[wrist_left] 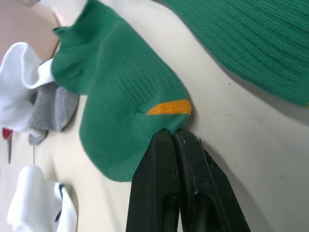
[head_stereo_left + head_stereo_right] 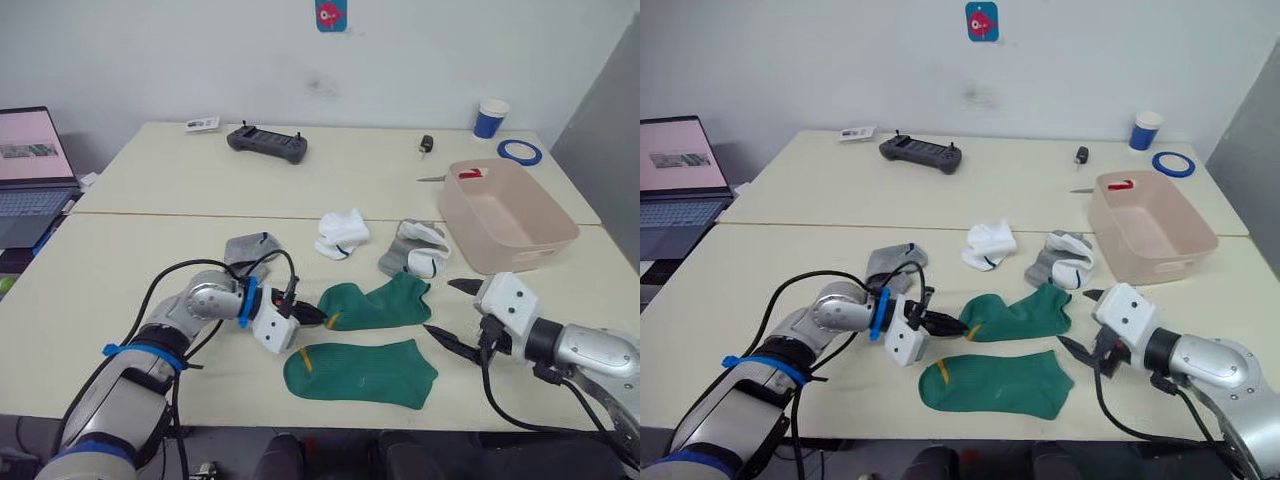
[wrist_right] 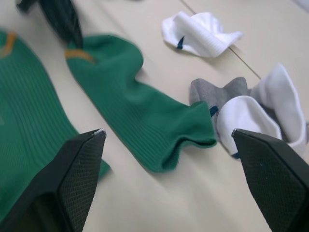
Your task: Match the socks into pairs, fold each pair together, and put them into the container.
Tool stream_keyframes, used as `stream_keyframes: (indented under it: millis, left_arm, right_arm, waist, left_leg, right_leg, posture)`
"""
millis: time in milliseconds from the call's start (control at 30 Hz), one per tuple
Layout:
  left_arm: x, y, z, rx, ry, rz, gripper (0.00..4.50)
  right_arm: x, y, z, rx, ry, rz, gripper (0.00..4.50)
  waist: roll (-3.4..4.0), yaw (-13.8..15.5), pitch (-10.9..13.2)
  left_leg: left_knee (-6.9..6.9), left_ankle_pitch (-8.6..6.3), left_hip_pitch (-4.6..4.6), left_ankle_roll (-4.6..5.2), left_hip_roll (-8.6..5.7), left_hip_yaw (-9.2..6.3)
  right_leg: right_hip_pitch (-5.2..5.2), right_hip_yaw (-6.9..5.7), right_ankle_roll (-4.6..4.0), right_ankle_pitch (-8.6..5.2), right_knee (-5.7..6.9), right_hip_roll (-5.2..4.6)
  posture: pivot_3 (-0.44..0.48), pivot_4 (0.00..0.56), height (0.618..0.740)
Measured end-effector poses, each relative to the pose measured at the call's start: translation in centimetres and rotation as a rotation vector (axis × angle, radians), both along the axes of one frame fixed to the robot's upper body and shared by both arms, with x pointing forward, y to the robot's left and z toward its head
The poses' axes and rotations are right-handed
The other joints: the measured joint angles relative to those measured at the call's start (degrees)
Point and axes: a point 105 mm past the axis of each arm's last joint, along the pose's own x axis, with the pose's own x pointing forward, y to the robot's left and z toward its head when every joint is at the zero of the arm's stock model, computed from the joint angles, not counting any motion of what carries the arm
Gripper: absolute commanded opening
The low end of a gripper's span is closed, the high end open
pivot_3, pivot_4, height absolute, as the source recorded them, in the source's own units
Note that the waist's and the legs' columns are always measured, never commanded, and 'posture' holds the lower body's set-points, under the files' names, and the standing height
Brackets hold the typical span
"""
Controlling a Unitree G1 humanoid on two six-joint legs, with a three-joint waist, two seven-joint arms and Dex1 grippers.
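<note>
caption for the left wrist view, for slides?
Left gripper shut on the edge of a green sock by its yellow mark, second green sock alongside.

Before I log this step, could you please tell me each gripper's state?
Left gripper: shut on the far green ribbed ankle sock.
Right gripper: open, holding nothing.

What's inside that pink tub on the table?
The pink tub holds no socks; a small red-and-white object shows at its far end. Its near wall hides part of the floor.

Office or lab: laptop point(image 2: 30, 170), plain tables point(image 2: 150, 190), controller point(image 2: 266, 142).
</note>
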Motion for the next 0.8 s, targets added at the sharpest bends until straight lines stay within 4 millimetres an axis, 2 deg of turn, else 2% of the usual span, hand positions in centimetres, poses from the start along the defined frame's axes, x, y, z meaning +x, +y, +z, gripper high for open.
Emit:
stream_keyframes:
  millis: [67,133,400,567,667,733,800]
  left_arm:
    - [0.0,0.2,0.0,-0.035,0.025,0.033,0.06]
    - [0.1,0.4,0.0,-0.06,0.046,0.061,0.06]
    - [-0.2,0.4,0.3,-0.094,0.084,0.077,0.06]
    - [-0.3,0.4,0.3,-0.102,0.104,0.085,0.06]
    - [-0.3,0.3,0.4,-0.106,0.105,0.083,0.06]
    - [-0.2,0.3,0.4,-0.106,0.112,0.091,0.0]
    - [-0.2,0.3,0.4,-0.103,0.113,0.09,0.0]
  right_arm:
    - [0.6,-1.3,-1.3,-0.156,-0.044,0.052,4.5]
    - [1.1,-1.6,-2.0,-0.214,-0.065,0.104,4.5]
    - [2.6,-0.8,-2.1,-0.39,-0.196,0.358,4.5]
    - [4.5,-0.2,-2.5,-0.585,-0.286,0.539,4.5]
    - [5.5,0.2,-2.7,-0.638,-0.318,0.597,4.5]
    - [5.9,0.5,-2.6,-0.663,-0.34,0.627,4.12]
    - [6.2,0.6,-2.8,-0.682,-0.342,0.65,3.54]
  waist:
    - [-0.03,-0.1,0.0]
    - [-0.02,-0.2,0.0]
    - [-0.02,-0.2,0.0]
    - [0.0,-0.3,0.0]
    - [0.0,-0.2,0.0]
    - [0.0,-0.1,0.0]
    - [0.0,-0.1,0.0]
  left_leg:
    - [0.02,0.0,0.0,0.0,-0.01,0.03]
    - [0.02,0.0,0.03,0.0,0.0,0.05]
    - [0.0,0.0,0.02,0.0,0.03,0.03]
    - [0.01,0.0,0.06,0.01,0.03,0.07]
    - [0.0,0.01,0.05,0.01,0.04,0.06]
    - [0.0,0.01,0.04,0.01,0.04,0.06]
    - [0.01,0.01,0.04,0.01,0.04,0.07]
  right_leg:
    - [0.01,0.01,0.0,0.0,-0.01,-0.02]
    - [0.0,0.03,0.0,0.0,0.02,0.0]
    - [-0.01,0.02,-0.01,0.0,0.03,0.06]
    - [-0.02,0.07,-0.05,0.03,0.05,0.06]
    - [-0.03,0.06,-0.06,0.03,0.05,0.06]
    - [-0.04,0.07,-0.08,0.04,0.05,0.06]
    - [-0.03,0.07,-0.32,0.18,0.05,0.05]
  posture:
    - [0.0,0.15,0.74]
    - [0.0,0.15,0.74]
    - [0.0,0.15,0.74]
    - [0.0,0.15,0.74]
    - [0.0,0.15,0.74]
    - [0.0,0.15,0.74]
    - [0.0,0.15,0.74]
